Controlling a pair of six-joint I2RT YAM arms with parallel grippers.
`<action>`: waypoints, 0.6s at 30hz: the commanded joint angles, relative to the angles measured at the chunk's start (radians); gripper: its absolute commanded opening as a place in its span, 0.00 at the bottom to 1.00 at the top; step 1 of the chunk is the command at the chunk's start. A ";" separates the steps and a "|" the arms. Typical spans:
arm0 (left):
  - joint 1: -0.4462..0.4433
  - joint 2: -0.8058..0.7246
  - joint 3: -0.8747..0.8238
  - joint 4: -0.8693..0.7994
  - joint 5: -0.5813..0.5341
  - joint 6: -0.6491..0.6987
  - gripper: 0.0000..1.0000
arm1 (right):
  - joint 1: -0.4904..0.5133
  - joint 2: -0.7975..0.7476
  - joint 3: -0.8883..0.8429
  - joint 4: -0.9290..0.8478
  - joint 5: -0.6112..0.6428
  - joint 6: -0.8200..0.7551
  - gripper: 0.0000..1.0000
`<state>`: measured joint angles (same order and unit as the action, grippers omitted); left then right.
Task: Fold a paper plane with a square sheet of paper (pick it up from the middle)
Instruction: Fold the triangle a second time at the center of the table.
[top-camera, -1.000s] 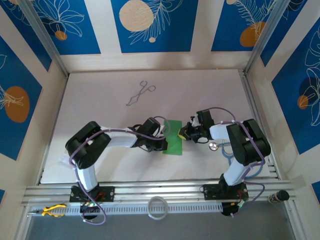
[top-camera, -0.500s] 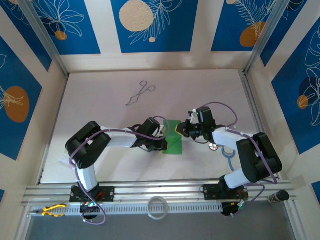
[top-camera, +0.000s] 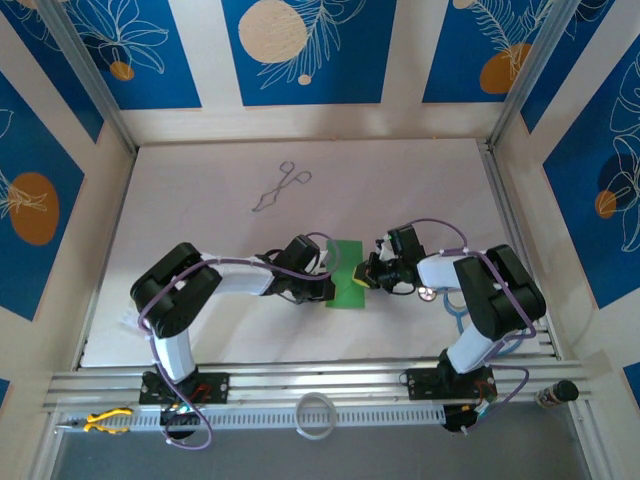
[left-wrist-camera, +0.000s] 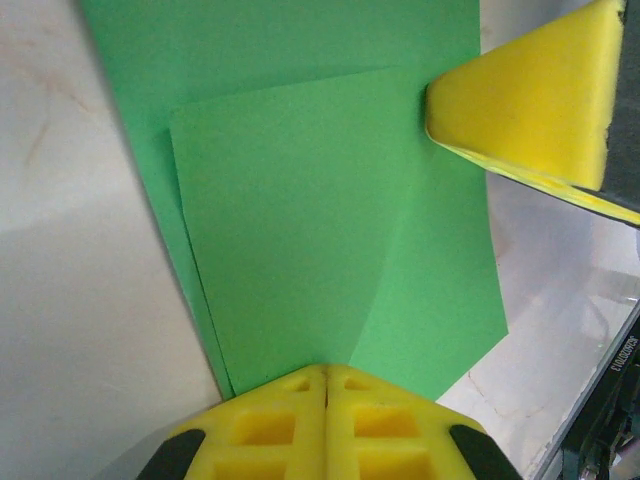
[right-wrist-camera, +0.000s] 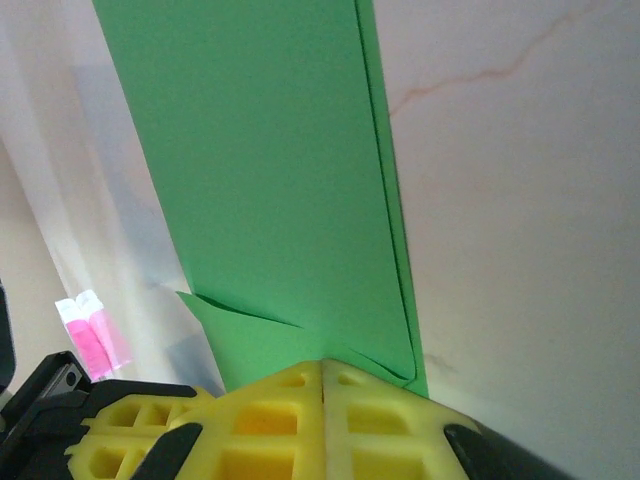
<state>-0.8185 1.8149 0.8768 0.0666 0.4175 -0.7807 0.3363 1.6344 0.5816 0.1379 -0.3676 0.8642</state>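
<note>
My left claw (top-camera: 327, 289) is closed tight on the left edge of the square sheet of paper (top-camera: 348, 272). My right claw (top-camera: 363, 272) is shut just as tight but holds nothing, pressing along the opposite edge. The green sheet lies between them on the white surface (top-camera: 200, 230), doubled over on itself, one layer curling slightly at my right fingertips (right-wrist-camera: 322, 395).
</note>
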 joint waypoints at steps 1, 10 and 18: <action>-0.001 -0.027 -0.029 -0.068 -0.015 -0.002 0.00 | -0.017 0.027 0.006 -0.049 0.038 -0.035 0.00; -0.004 -0.033 0.094 -0.060 0.022 0.029 0.04 | -0.020 0.045 0.023 -0.089 0.037 -0.067 0.00; -0.008 0.101 0.222 -0.071 0.079 0.044 0.04 | -0.019 0.045 0.025 -0.094 0.036 -0.066 0.00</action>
<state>-0.8211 1.8660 1.0576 0.0257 0.4538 -0.7685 0.3260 1.6501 0.6044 0.1120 -0.3748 0.8154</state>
